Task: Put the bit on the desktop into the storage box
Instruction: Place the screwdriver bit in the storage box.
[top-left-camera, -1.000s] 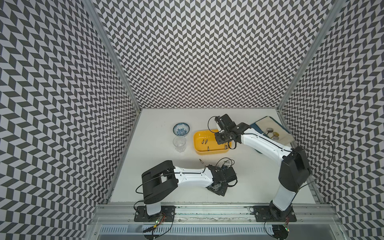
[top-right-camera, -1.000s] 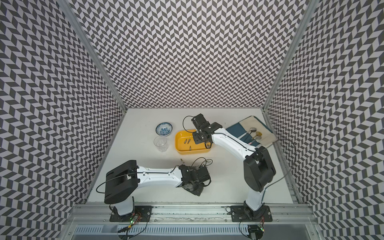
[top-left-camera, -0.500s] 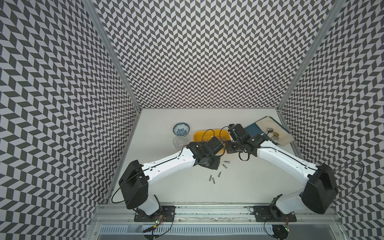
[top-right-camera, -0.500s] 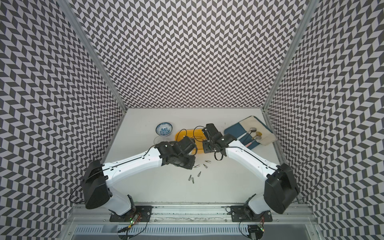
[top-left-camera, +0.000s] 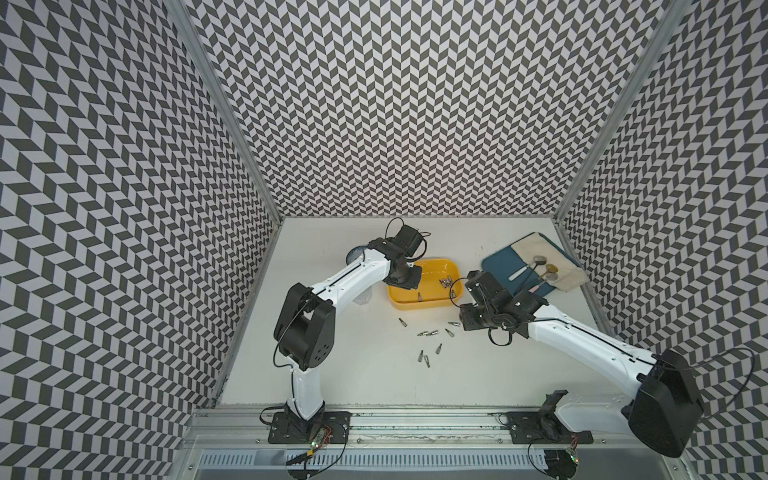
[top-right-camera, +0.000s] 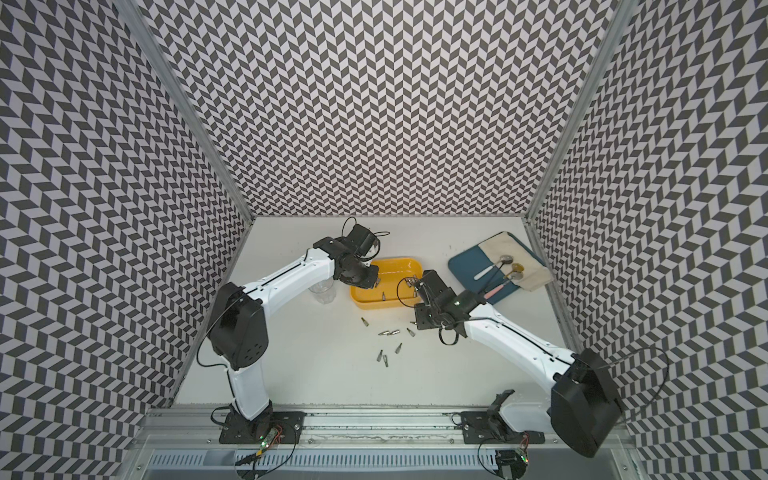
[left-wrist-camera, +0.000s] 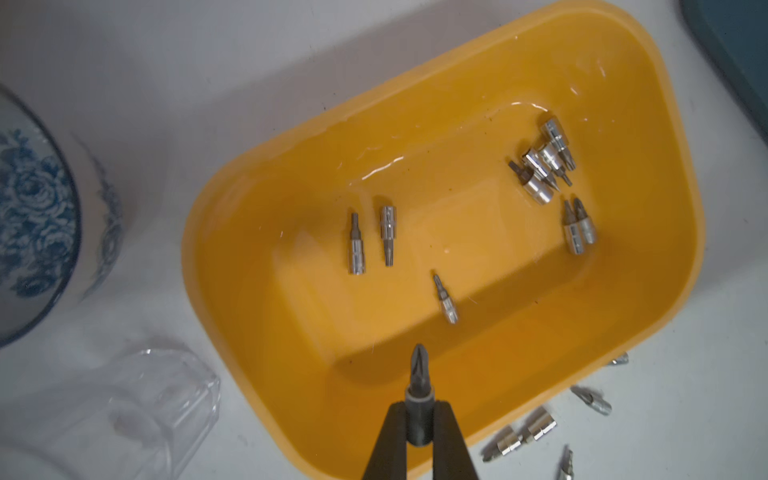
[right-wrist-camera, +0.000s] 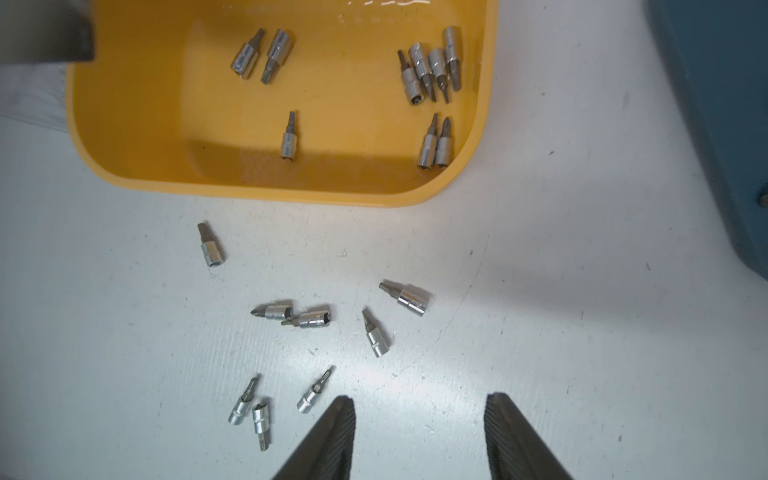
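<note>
My left hand (left-wrist-camera: 419, 409) is clamped on a bit (left-wrist-camera: 417, 374), tip pointing out over the storage box (left-wrist-camera: 216, 266) just inside its rim, while my right hand (right-wrist-camera: 419, 415), apart and empty, hangs over the bench (right-wrist-camera: 582, 332) nearer the loose bits (right-wrist-camera: 309, 398).

The shallow yellow plastic storage box (left-wrist-camera: 232, 291) is glossy and smooth. The small silver metal bits (right-wrist-camera: 409, 297) look polished; the darker grey bit (left-wrist-camera: 417, 374) looks duller. The white desktop (right-wrist-camera: 540, 332) is matt and scuffed. The blue-flowered white bowl (left-wrist-camera: 37, 232) looks glazed.
</note>
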